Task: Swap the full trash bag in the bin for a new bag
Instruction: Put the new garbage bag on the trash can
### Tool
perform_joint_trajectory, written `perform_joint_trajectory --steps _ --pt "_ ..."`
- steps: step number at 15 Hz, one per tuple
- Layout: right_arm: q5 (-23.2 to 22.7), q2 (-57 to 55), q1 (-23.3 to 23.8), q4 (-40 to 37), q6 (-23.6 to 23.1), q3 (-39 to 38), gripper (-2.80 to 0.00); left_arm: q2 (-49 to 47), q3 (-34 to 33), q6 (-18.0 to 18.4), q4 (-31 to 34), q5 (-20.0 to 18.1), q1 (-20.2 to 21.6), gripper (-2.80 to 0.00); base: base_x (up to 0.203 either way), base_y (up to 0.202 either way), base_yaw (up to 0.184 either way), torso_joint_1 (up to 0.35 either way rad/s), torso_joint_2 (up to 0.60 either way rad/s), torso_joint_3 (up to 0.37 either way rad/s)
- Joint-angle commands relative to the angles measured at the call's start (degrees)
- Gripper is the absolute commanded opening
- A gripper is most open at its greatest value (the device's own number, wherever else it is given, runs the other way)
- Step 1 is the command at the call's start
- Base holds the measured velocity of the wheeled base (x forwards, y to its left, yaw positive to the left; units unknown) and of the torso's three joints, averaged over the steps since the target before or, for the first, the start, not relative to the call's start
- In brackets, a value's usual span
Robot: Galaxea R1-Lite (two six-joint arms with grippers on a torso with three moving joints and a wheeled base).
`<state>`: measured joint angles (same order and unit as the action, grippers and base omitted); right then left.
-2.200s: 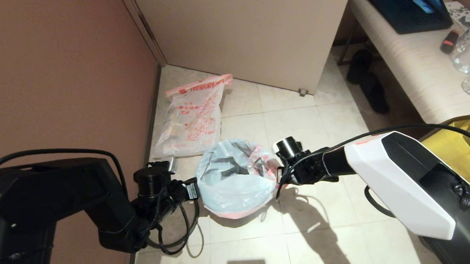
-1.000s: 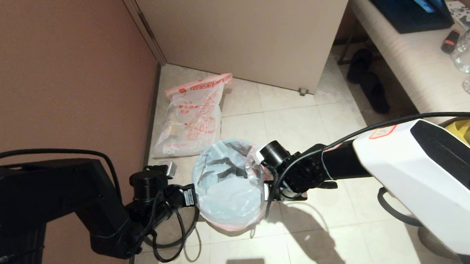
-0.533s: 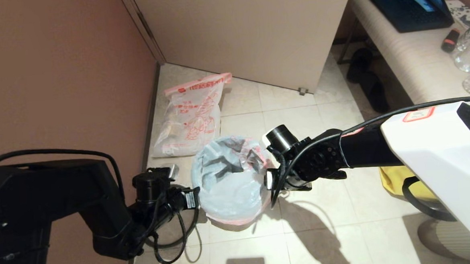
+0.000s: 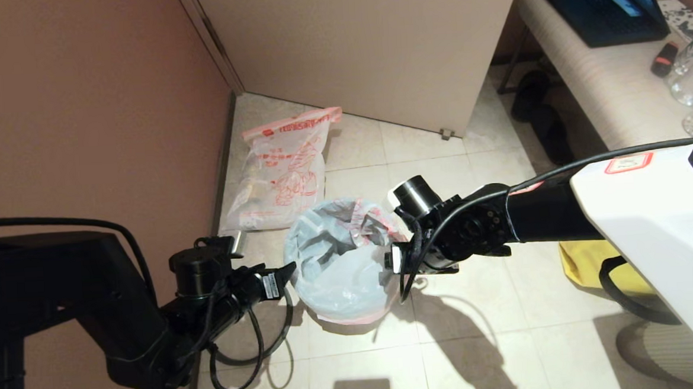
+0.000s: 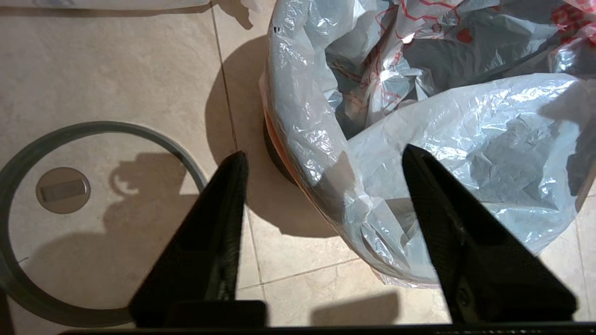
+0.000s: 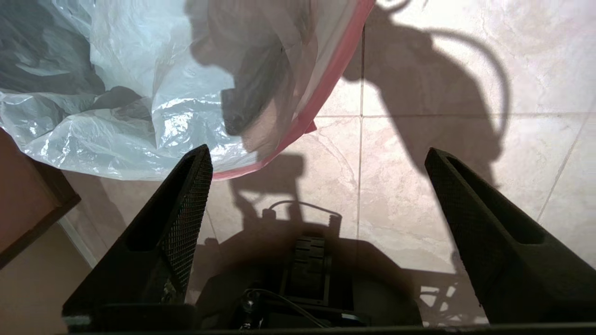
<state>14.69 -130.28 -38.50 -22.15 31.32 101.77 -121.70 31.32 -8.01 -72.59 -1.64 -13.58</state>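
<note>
New bag (image 4: 341,266), centre of the head view, is draped over the bin (image 5: 274,156): thin, crinkly, light and slippery film, likely to bunch or slide, so best taken at the pink band (image 6: 321,88) of its mouth. Left gripper (image 5: 321,158) and right gripper (image 6: 319,158) flank it, jaws spread, pinching nothing. Full bag (image 4: 283,174) lies on the floor, upper left.

Black left arm (image 4: 61,292) with looping cables; right arm (image 4: 639,226) white-shelled, red-bordered label, black wrist.
</note>
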Motion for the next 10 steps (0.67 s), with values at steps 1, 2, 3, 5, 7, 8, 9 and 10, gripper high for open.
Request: perform_joint_trajectory --steps 1,2,3,5,7,8,9,10 --pt "0.1 0.2 -0.1 0.7 -1.6 0.0 -2.80 0.9 0.3 -0.2 -0.9 0.3 0.0 -2.80 0.000 0.000 0.000 0.000 0.00 0.000" --pt "-0.3 0.1 -0.1 2.7 -2.6 0.0 -2.80 0.7 0.3 -0.4 -1.0 0.3 0.0 -2.80 0.000 0.000 0.000 0.000 0.00 0.000" --pt "-0.9 -0.2 -0.2 5.9 -4.2 0.0 -2.80 0.0 0.5 -0.4 -1.5 0.3 0.2 -2.80 0.000 0.000 0.000 0.000 0.00 0.000" --pt "-2.3 -2.0 -0.3 10.3 -9.4 1.1 -2.80 -2.7 1.2 -0.5 -4.3 0.4 0.9 -2.80 0.000 0.000 0.000 0.000 0.00 0.000" --pt "-3.8 -6.9 -0.4 14.2 -14.4 5.5 -2.80 -6.6 1.5 -0.5 -10.3 0.4 1.4 -2.80 0.000 0.000 0.000 0.000 0.00 0.000" --pt "-4.0 -9.8 -0.4 15.2 -17.3 8.0 -2.80 -8.4 1.6 -0.6 -13.0 0.4 1.5 -2.80 0.000 0.000 0.000 0.000 0.00 0.000" --pt "-4.3 -12.9 -0.5 16.6 -20.7 9.9 -2.80 -10.2 1.7 -0.5 -15.8 0.4 1.7 -2.80 0.000 0.000 0.000 0.000 0.00 0.000" --pt "-4.6 -15.7 -0.5 19.5 -24.3 10.7 -2.80 -11.2 2.2 -0.5 -17.4 0.6 2.1 -2.80 0.000 0.000 0.000 0.000 0.00 0.000"
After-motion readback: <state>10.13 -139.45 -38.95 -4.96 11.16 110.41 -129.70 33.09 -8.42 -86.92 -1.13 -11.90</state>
